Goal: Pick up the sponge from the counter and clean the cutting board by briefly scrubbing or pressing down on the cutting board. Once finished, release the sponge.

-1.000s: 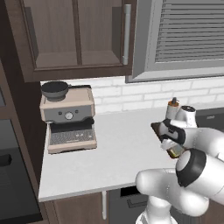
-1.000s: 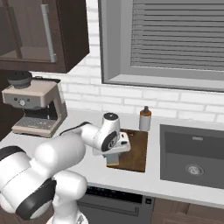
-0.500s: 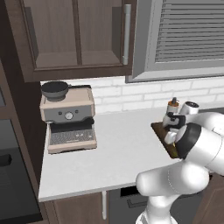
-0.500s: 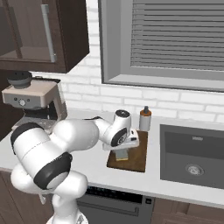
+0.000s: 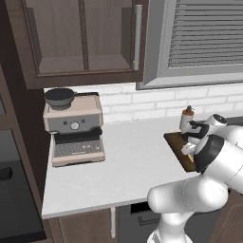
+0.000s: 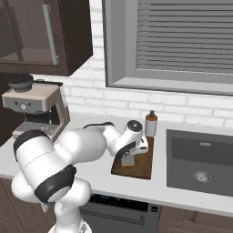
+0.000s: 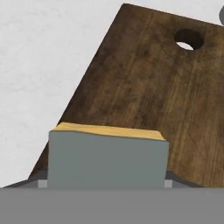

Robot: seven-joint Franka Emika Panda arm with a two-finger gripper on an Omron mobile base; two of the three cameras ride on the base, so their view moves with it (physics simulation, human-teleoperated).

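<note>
Over the board: the white arm's two-finger gripper (image 6: 129, 160) hangs above the flat dark brown wooden cutting board (image 6: 139, 164), clamped on the small rectangular sponge with a grey top and yellow base (image 6: 128, 159).
Sponge: in the hand view the grey-and-yellow block (image 7: 107, 158) sits low in the frame, its yellow layer facing the board (image 7: 144, 92); whether it touches the wood cannot be told.
Board: it lies on the broad light grey-white stone-like counter (image 5: 118, 166), between the coffee machine side and the dark sink basin (image 6: 200, 164).
Hand view adds: a round hole (image 7: 188, 39) near the board's far corner and the wood grain, neither readable from the base cameras.
Right base view adds: a small white-and-brown bottle with a dark cap (image 6: 151, 124) standing just beyond the board's far end, and the sink to its side.
Left base view adds: the beige and grey espresso machine (image 5: 75, 127) well apart from the board (image 5: 177, 147), under dark brown cabinet doors (image 5: 80, 38); the arm hides most of the sponge here.
</note>
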